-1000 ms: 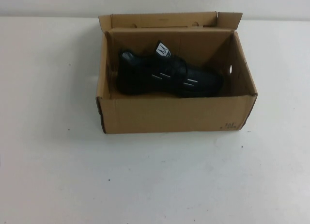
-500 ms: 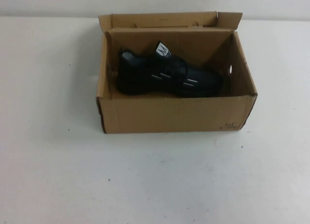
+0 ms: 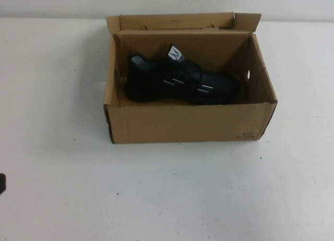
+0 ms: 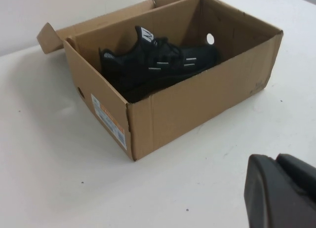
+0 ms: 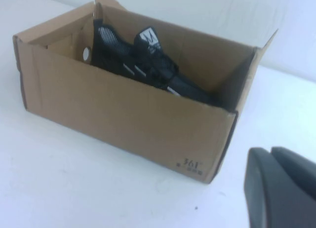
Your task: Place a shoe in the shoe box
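Note:
The black mesh shoe [image 3: 180,82] stands on its sole inside the brown cardboard shoe box [image 3: 188,123], toe to the right, white tongue label up. It also shows in the box in the left wrist view [image 4: 158,65] and the right wrist view [image 5: 143,65]. My left gripper [image 4: 276,159] is shut and empty, high over the table, well back from the box's near left corner; a dark bit of it shows at the left edge of the high view [image 3: 1,182]. My right gripper [image 5: 270,151] is shut and empty, back from the box's printed corner [image 5: 191,166].
The box stands open at the back middle of the white table [image 3: 167,194], flaps up along its far rim [image 3: 177,21]. A label is stuck on its left end [image 4: 109,121]. A pale wall runs behind the table.
A dark bit of my left gripper has come into the high view at the left edge. The shoe and the box have not moved.

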Controlling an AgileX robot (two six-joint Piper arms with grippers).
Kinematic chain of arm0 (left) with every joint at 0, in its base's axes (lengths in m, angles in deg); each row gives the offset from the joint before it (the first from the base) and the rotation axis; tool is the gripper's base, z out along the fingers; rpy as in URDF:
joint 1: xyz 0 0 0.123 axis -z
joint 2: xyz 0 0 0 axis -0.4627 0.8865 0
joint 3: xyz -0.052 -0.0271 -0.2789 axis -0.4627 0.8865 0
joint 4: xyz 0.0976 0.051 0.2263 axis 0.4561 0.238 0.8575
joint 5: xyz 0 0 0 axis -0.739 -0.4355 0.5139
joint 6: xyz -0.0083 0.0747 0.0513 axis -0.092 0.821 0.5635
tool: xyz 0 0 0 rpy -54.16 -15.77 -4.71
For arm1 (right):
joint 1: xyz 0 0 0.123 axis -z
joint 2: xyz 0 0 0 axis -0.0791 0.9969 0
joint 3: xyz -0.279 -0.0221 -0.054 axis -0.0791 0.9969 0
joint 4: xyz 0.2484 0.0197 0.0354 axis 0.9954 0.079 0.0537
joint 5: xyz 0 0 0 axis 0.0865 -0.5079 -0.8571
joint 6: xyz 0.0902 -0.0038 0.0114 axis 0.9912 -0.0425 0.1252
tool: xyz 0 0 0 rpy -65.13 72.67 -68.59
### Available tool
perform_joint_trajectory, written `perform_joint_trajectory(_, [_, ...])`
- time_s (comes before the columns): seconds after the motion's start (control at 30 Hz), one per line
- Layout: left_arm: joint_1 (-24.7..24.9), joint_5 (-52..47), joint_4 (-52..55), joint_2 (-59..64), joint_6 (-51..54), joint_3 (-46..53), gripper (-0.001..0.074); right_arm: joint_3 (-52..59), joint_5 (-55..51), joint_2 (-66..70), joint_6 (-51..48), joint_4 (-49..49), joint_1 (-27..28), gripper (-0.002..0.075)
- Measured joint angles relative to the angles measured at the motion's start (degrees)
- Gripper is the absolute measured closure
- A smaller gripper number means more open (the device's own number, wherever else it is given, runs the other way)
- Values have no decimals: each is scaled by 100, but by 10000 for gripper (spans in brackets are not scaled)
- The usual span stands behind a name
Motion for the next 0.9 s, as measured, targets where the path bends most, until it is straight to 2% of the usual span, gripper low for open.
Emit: perform_joint_trajectory(0.9, [0, -57, 0, 0, 0, 0, 736, 94, 181, 0, 8, -44, 0, 742])
